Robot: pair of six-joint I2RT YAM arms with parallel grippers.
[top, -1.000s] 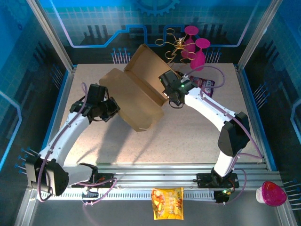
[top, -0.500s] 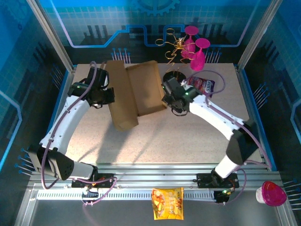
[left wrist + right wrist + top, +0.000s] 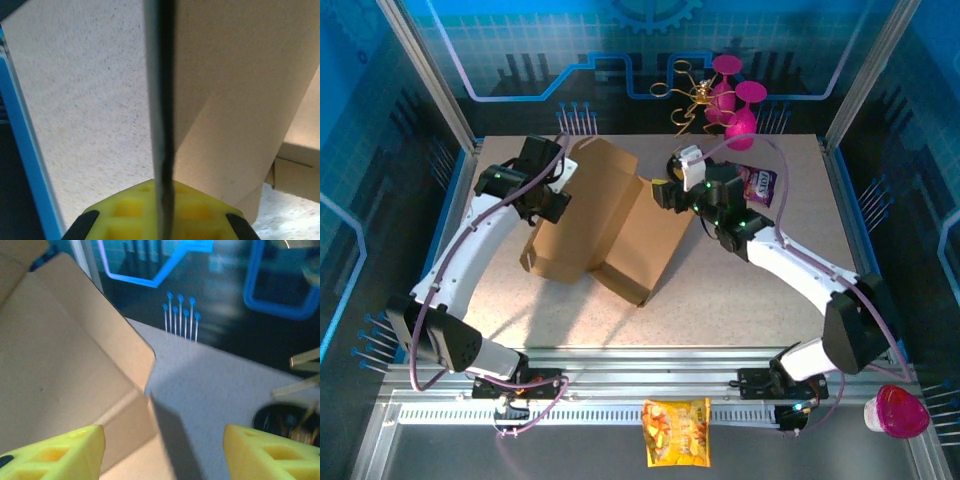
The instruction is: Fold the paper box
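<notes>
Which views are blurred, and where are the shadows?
Top external: sharp, soft shadows near the paper box on the table. Left wrist: the box edge is a dark defocused stripe, too close to the lens. Right wrist: soft overall, smeared lower right, dark shadow beside the box.

Pink goblets [image 3: 741,122], gold wire stand [image 3: 698,93], purple packet [image 3: 760,184], orange snack bag [image 3: 676,432], pink-lidded cup [image 3: 900,411]

The paper box [image 3: 590,210] blocks mid-table, pink glasses [image 3: 740,108] crowd the far edge, the near tabletop [image 3: 720,300] lies open.
</notes>
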